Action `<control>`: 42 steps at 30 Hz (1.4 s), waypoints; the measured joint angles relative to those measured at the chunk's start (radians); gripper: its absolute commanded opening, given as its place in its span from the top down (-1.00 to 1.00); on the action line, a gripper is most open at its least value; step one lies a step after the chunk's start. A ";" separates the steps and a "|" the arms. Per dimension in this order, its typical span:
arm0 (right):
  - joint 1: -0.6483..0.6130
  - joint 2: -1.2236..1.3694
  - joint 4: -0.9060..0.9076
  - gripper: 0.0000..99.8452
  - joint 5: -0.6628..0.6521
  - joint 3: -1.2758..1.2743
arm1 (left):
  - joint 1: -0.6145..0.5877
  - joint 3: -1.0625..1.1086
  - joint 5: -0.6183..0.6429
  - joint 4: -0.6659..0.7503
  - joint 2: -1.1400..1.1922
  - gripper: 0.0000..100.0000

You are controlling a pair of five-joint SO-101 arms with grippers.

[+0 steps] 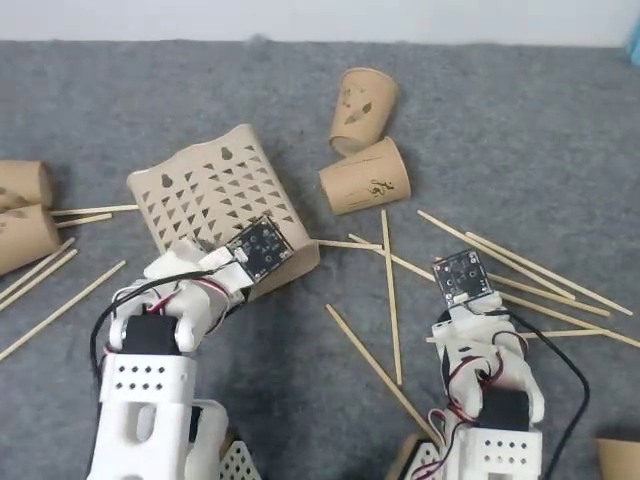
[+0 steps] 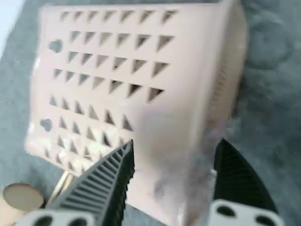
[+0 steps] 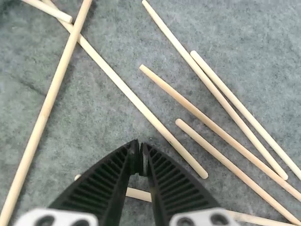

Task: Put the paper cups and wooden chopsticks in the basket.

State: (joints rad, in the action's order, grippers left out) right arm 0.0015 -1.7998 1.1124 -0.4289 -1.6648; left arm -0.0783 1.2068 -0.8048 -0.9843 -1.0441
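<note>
The left gripper [image 2: 171, 165] has its jaws apart on either side of a lower edge of the beige perforated basket [image 2: 141, 70]. The basket lies tipped on its side in front of that arm, and whether the black fingers [image 2: 108, 179] already touch its wall cannot be told. The step in hand looks to be taking hold of the basket so it can be stood up. To do that well, the jaws should close squarely on the thin wall near the edge, not on the corner, and lift gently so the light shell turns onto its base instead of skidding away. The right gripper [image 3: 140, 157] hangs low with its jaws together and nothing between them, just above the pale wooden chopsticks [image 1: 391, 300] scattered before that arm. It would need to open and come down across a single stick, clear of its crossing neighbours. Beyond the basket lie two brown paper cups [image 1: 365, 185] on their sides, close together. Two more [image 1: 22, 235] lie at the far left edge and another [image 1: 620, 460] sits by the right arm's base. Everything rests on a grey felt-like cloth [image 1: 520, 130], which should grip the sticks a little, and behind it runs a pale wall [image 1: 320, 18].
</note>
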 measured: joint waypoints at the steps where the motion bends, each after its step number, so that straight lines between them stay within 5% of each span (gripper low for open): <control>1: 0.000 0.000 0.000 0.97 0.000 0.000 | -0.009 0.015 0.000 0.040 0.000 0.55; 11: 0.000 0.000 0.000 0.97 0.000 0.000 | -0.138 0.204 0.002 0.411 0.002 0.97; 17: 0.000 0.000 0.000 0.97 0.000 0.000 | -0.155 0.311 0.017 0.611 -0.003 0.98; 26: 0.000 0.000 0.000 0.97 0.000 0.000 | -0.245 0.288 0.416 0.631 -0.003 0.98; 34: 0.000 0.000 0.000 0.97 0.000 0.000 | -0.269 0.146 0.671 0.400 -0.002 0.97; 42: 0.000 0.000 0.000 0.97 0.000 0.000 | -0.118 0.032 0.787 0.035 -0.003 0.82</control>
State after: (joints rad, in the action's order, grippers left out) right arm 0.0015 -1.7998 1.1124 -0.4289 -1.6648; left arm -0.1964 1.2390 -0.0176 -0.9490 -1.0472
